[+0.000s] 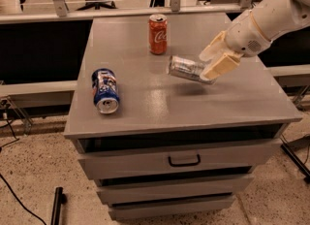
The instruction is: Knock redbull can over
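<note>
The redbull can (pixel 185 68), slim and silver, is tipped almost flat on its side, its top pointing left. It hovers just over the grey table top (pixel 232 98), right of the middle, with a shadow beneath it. My gripper (pixel 211 63) reaches in from the right and its cream fingers (pixel 222 66) are closed around the can's right end.
An upright orange-red Coca-Cola can (pixel 158 34) stands just behind the silver can, to its left. A fatter blue can (pixel 105 90) lies on its side near the left edge. Drawers (pixel 184 161) are under the table top. Office chairs and a rail are behind.
</note>
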